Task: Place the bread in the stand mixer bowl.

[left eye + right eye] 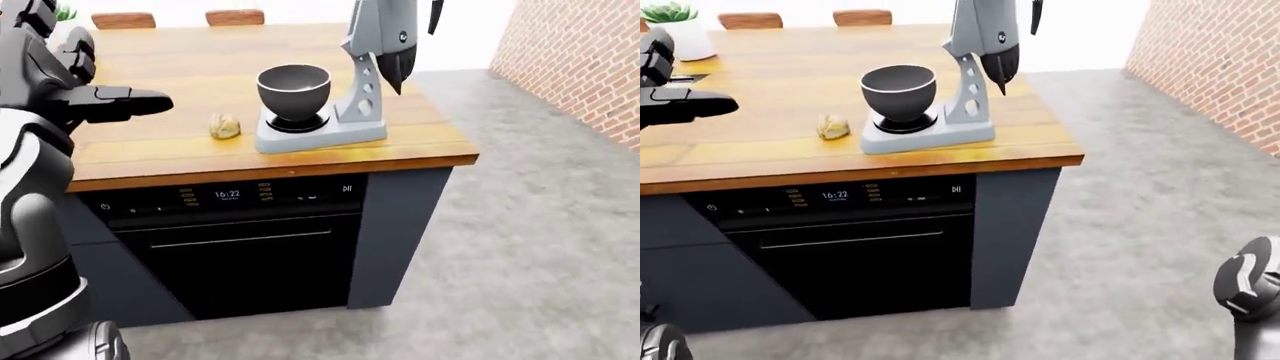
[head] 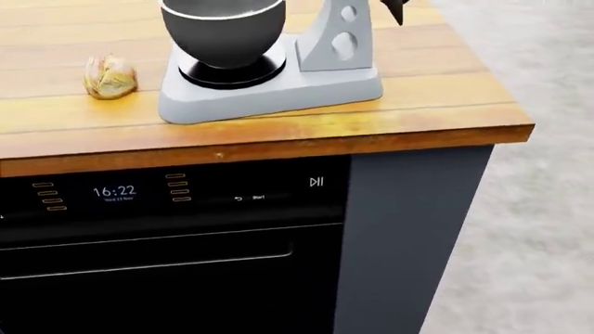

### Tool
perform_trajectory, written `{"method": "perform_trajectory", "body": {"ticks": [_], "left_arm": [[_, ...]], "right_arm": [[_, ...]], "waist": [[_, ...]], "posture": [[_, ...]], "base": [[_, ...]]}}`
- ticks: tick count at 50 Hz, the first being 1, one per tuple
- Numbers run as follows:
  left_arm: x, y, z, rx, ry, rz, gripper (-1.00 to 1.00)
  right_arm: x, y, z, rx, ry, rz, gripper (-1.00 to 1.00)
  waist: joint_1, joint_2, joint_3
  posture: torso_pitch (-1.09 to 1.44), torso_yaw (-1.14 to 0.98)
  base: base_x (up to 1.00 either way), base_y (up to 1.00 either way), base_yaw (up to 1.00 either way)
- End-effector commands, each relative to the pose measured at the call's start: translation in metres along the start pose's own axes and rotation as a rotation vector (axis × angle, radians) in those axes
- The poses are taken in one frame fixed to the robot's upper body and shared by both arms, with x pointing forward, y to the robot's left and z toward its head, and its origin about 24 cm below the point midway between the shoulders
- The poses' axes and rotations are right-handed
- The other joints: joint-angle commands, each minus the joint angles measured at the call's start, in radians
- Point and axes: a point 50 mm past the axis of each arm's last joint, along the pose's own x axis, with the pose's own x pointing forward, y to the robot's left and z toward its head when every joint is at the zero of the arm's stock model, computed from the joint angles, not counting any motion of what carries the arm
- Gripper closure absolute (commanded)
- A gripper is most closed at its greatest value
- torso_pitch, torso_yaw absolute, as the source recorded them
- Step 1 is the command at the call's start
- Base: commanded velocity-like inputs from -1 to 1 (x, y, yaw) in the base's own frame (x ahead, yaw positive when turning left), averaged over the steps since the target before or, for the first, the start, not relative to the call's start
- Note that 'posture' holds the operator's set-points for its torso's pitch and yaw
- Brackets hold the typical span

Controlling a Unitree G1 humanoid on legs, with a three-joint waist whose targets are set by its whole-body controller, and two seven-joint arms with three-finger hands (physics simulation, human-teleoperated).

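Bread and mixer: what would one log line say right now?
bread: on counter, left of stand mixer bowl | bowl: empty | left hand: open, holding nothing

1. A wooden counter (image 2: 418, 104) fills the top of the head view; its edge runs across the middle.
2. A grey stand mixer (image 2: 278, 83) stands on the counter, its tilted column at the right; a dark bowl (image 2: 223, 28) sits on its base, cut off by the top edge.
3. The bread (image 2: 109, 76) lies on the wood just left of the mixer's base, apart from it.
4. Below the counter is a black oven (image 2: 167, 278); its panel display (image 2: 113, 192) reads 16:22; a dark grey cabinet side (image 2: 409, 243) stands to its right; pale floor (image 2: 548, 243) lies beyond.
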Motion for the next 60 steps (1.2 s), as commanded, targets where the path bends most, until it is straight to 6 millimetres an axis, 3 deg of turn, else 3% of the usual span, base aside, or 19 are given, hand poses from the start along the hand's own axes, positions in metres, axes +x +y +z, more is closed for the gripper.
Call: {"method": "perform_trajectory", "body": {"ticks": [1, 2, 3, 5, 9, 10, 11, 14, 15, 18, 23, 25, 34, 35, 37, 40, 41, 44, 60], "left_arm": [[0.001, -0.001, 0.005, 0.004, -0.027, -0.003, -1.0], [0.001, -0.001, 0.006, 0.004, -0.028, -0.004, -1.0], [0.0, -0.001, 0.007, 0.003, -0.029, -0.005, -1.0], [0.0, -0.001, 0.007, 0.002, -0.029, -0.005, -1.0], [0.0, 0.0, 0.006, 0.002, -0.029, -0.003, -1.0], [0.0, 0.0, 0.006, 0.002, -0.028, -0.003, -1.0], [0.0, 0.0, 0.006, 0.001, -0.028, -0.004, -1.0], [0.0, 0.0, 0.004, 0.003, -0.025, 0.0, -1.0], [0.0, 0.001, 0.004, 0.002, -0.025, 0.001, -1.0], [0.0, 0.001, 0.005, 0.003, -0.024, 0.002, -1.0], [0.0, 0.0, 0.007, 0.004, -0.031, -0.004, -1.0], [-0.001, -0.001, 0.008, 0.002, -0.031, -0.008, -1.0], [0.0, 0.0, 0.008, -0.002, -0.029, -0.006, -1.0], [-0.001, -0.001, 0.008, 0.0, -0.029, -0.008, -1.0], [0.0, 0.0, 0.008, -0.001, -0.03, -0.006, -1.0], [0.0, 0.0, 0.006, 0.001, -0.028, -0.006, -1.0], [0.0, 0.0, 0.006, 0.0, -0.027, -0.006, -1.0], [0.0, 0.0, 0.006, 0.002, -0.026, -0.004, -1.0], [0.004, -0.005, 0.008, -0.028, -0.001, -0.055, -1.0]], "right_arm": [[0.002, 0.0, -0.001, -0.001, 0.001, -0.004, -1.0], [0.002, 0.0, 0.0, 0.001, -0.002, -0.001, -1.0], [0.001, 0.001, 0.0, 0.0, -0.001, 0.0, -1.0], [0.001, 0.001, 0.0, -0.003, -0.001, 0.001, -1.0], [0.003, -0.001, -0.005, 0.0, 0.025, -0.019, -1.0], [0.002, -0.001, -0.005, 0.004, 0.025, -0.018, -1.0], [0.002, -0.002, -0.005, -0.004, 0.027, -0.025, -1.0], [0.002, -0.003, -0.005, -0.009, 0.016, -0.029, -1.0], [0.002, -0.003, -0.008, -0.012, 0.025, -0.029, -1.0], [0.003, 0.0, -0.012, -0.043, 0.042, -0.025, -1.0], [0.004, -0.001, -0.019, -0.018, 0.066, -0.027, -1.0], [0.004, 0.0, -0.02, 0.014, 0.074, -0.014, -1.0], [0.005, -0.001, -0.023, 0.058, 0.088, -0.033, -1.0], [0.004, -0.002, -0.021, 0.046, 0.075, -0.042, -1.0], [0.004, -0.001, -0.02, 0.038, 0.078, -0.027, -1.0], [0.005, 0.0, -0.021, 0.025, 0.081, -0.022, -1.0], [0.005, -0.002, -0.02, 0.02, 0.08, -0.027, -1.0], [0.005, -0.004, -0.02, 0.023, 0.08, -0.039, -1.0], [0.003, -0.001, -0.022, 0.021, 0.087, -0.022, -1.0]], "waist": [[0.002, -0.032, -0.007], [0.005, 0.003, 0.001], [0.007, -0.003, -0.006], [0.0, 0.012, -0.019], [-0.007, 0.037, -0.012], [-0.011, 0.045, 0.004], [-0.013, 0.044, -0.012], [-0.023, 0.106, -0.024], [-0.02, 0.086, 0.0], [-0.01, 0.116, 0.014], [-0.007, 0.068, 0.033], [-0.001, 0.022, 0.022], [-0.01, 0.069, -0.021], [0.017, 0.074, -0.047], [0.004, 0.071, -0.031], [0.007, 0.074, -0.03], [-0.018, 0.07, -0.008], [0.002, 0.081, -0.027], [-0.022, 0.089, -0.017]], "posture": [[0.0, 0.0], [0.0, 0.0], [0.0, 0.0], [0.0, 0.0], [0.0, 0.0], [0.0, 0.0], [0.0, 0.0], [0.0, 0.0], [0.0, 0.0], [0.0, 0.0], [0.0, 0.0], [0.0, 0.0], [0.0, 0.0], [0.0, 0.0], [0.0, 0.0], [0.0, 0.0], [0.0, 0.0], [0.0, 0.0], [0.0, 0.0]], "base": [[0.48, 0.0, 0.0], [0.49, 0.0, 0.0], [0.48, 0.0, 0.0], [0.48, 0.0, 0.0], [0.46, 0.0, 0.0], [0.0, 0.0, 0.0], [0.0, 0.0, 0.0], [0.0, 0.0, 0.0], [0.0, 0.0, 0.0], [0.0, 0.0, 0.0], [0.0, 0.0, 0.0], [0.0, 0.0, 0.0], [0.0, 0.0, 0.0], [0.0, 0.0, 0.98], [0.04, 0.0, 1.0], [0.04, 0.0, 1.0], [0.04, 0.0, 0.0], [0.0, 0.0, 0.0], [0.0, 0.0, 0.0]]}}
